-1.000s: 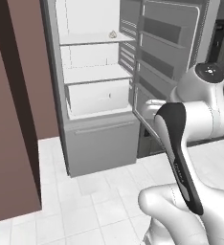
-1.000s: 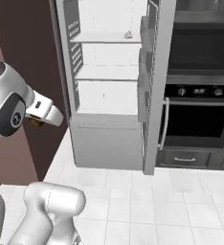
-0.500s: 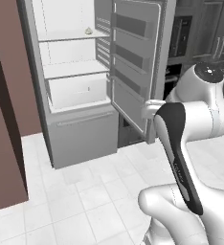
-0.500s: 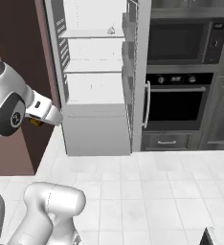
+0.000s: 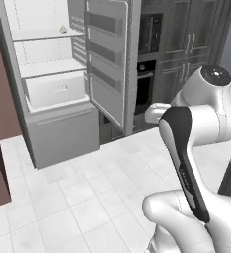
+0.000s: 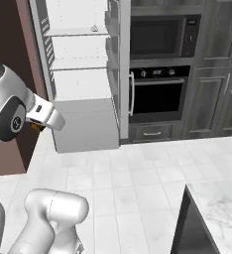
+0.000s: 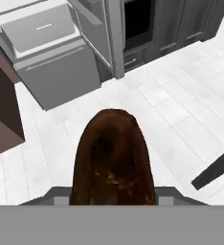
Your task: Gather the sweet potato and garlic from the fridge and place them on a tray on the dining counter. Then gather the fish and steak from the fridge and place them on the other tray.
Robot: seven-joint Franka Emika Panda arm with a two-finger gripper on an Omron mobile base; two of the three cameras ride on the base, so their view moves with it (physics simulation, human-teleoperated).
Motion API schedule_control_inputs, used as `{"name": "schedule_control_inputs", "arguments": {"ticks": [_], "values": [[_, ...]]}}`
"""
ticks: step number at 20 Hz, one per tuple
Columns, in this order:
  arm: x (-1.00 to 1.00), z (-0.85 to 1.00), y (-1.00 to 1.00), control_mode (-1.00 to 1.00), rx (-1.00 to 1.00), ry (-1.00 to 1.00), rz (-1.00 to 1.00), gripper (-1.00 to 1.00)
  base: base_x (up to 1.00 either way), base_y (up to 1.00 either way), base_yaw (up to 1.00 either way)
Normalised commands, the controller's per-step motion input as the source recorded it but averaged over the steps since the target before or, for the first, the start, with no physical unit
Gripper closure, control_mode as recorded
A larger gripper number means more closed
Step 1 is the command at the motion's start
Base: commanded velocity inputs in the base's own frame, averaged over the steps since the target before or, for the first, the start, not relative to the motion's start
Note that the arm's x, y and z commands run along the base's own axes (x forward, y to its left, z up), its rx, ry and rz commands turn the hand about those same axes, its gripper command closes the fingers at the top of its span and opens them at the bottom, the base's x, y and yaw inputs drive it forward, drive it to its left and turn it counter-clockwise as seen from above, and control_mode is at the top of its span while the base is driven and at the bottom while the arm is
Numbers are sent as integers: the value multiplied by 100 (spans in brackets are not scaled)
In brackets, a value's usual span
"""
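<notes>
Brown sweet potato (image 7: pixel 112 160) sat gripped in my end effector (image 7: pixel 113 198); I judged steady carrying toward the bench (image 6: pixel 218 198) wisest.

Dark-brown sweet potato (image 7: pixel 111 160) (orange flecks)

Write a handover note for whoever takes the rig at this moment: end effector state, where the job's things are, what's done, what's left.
End effector: shut on the sweet potato, carried above the floor, away from the fridge.
Fridge: door open; a small pale item, likely the garlic, sits on an upper shelf.
Dining counter: its corner is at the right, ahead of the base.
Done: sweet potato taken out.
Left: set it on a tray, fetch the garlic, then the fish and steak for the other tray.
</notes>
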Motion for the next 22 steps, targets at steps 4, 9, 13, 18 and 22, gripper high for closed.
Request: {"name": "schedule_control_inputs", "arguments": {"ticks": [4, 9, 13, 18, 22], "values": [[0, 0, 0, 100, 0, 0, 0, 100, -58, -1, -27], [0, 0, 0, 100, 0, 0, 0, 100, -53, 0, -28], [0, 0, 0, 100, 0, 0, 0, 100, -51, -1, -27], [0, 0, 0, 100, 0, 0, 0, 100, -51, -5, -26], [0, 0, 0, 100, 0, 0, 0, 100, -55, -12, -25]]}}
